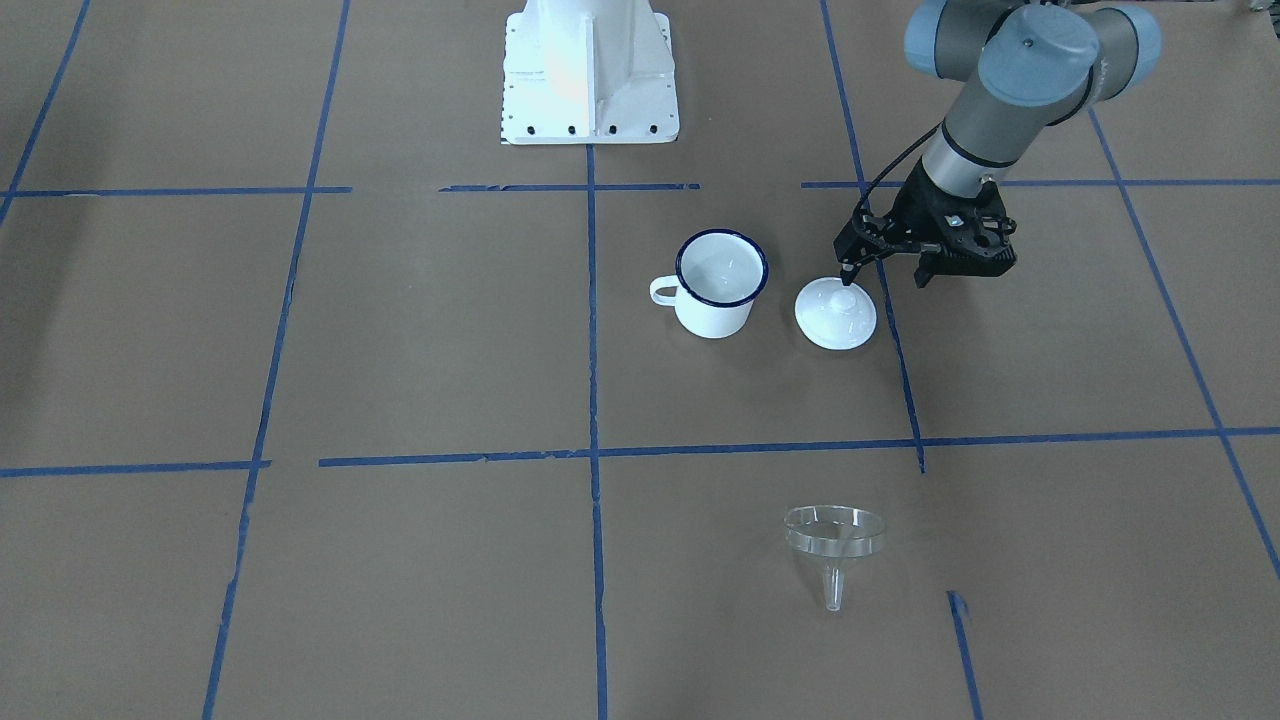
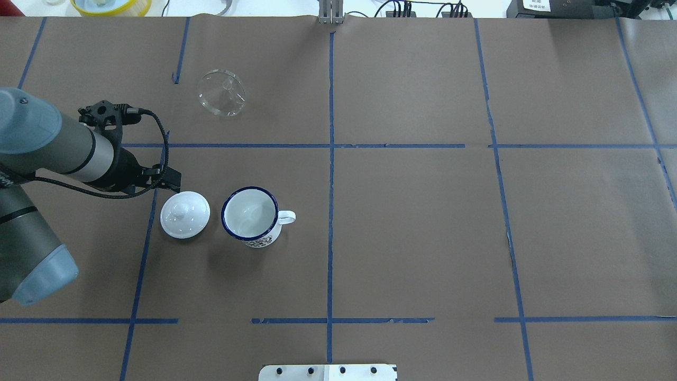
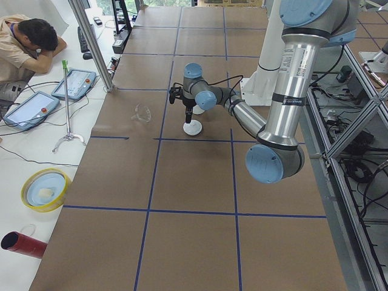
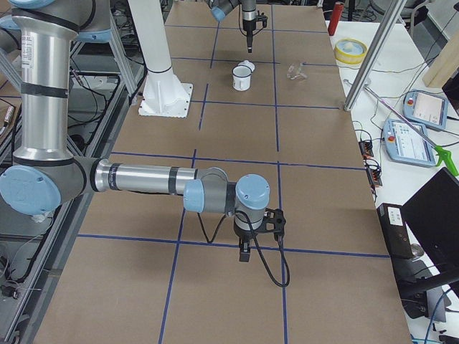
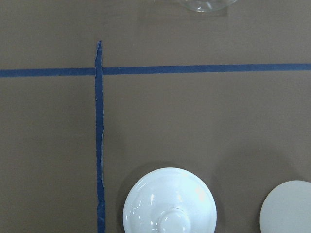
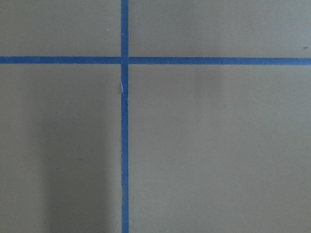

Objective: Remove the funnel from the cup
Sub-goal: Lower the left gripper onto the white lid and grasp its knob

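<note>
The clear funnel (image 1: 833, 545) lies on its side on the brown table, apart from the cup; it also shows in the overhead view (image 2: 222, 92) and at the top edge of the left wrist view (image 5: 206, 4). The white cup (image 1: 718, 283) with a dark blue rim stands upright and empty (image 2: 250, 216). My left gripper (image 1: 887, 272) hovers just beside a white domed lid (image 1: 835, 313), open and empty. My right gripper (image 4: 244, 251) shows only in the exterior right view, far from these things; it is open.
The lid (image 2: 185, 214) lies close to the cup on the side away from its handle. Blue tape lines cross the table. The robot's white base (image 1: 590, 75) stands at the table's near edge. A yellow bowl (image 2: 111, 5) sits beyond the far edge.
</note>
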{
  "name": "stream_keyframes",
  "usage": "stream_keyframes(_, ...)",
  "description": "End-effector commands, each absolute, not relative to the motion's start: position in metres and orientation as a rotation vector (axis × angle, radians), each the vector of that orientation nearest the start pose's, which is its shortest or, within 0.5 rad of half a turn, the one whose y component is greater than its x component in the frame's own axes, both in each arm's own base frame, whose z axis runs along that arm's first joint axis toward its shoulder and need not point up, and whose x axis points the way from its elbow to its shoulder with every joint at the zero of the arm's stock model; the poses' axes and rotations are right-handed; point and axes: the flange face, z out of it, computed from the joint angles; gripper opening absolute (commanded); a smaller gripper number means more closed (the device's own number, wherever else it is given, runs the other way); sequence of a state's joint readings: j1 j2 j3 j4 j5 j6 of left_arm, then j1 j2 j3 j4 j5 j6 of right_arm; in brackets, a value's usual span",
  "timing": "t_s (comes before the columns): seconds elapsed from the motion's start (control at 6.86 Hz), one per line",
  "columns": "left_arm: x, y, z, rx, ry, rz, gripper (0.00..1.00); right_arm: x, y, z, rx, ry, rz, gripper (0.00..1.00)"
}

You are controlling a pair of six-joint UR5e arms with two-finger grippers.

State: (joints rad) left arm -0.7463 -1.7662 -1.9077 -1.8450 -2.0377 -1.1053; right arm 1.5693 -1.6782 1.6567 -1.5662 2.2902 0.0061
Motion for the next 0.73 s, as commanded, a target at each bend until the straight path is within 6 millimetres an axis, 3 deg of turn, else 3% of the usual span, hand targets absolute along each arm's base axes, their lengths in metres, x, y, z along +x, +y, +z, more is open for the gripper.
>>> stream_keyframes(0.0, 0.370, -0.452, 0.381, 0.046, 0.889, -0.126, 1.00, 0.067, -0.445, 0.670, -0.019, -0.719, 0.010, 1.00)
stream_keyframes(0.15, 0.385, -0.444, 0.384, 0.024, 0.864, -0.121, 1.00, 0.067, -0.445, 0.670, -0.019, -0.719, 0.010, 1.00)
stream_keyframes(0.29, 0.395, -0.448, 0.371, 0.014, 0.834, -0.130, 1.00, 0.067, -0.445, 0.670, -0.019, -0.719, 0.010, 1.00)
stream_keyframes(0.58, 0.407, -0.440, 0.370, 0.005, 0.825, -0.112, 1.00, 0.067, -0.445, 0.670, -0.019, -0.719, 0.010, 1.00)
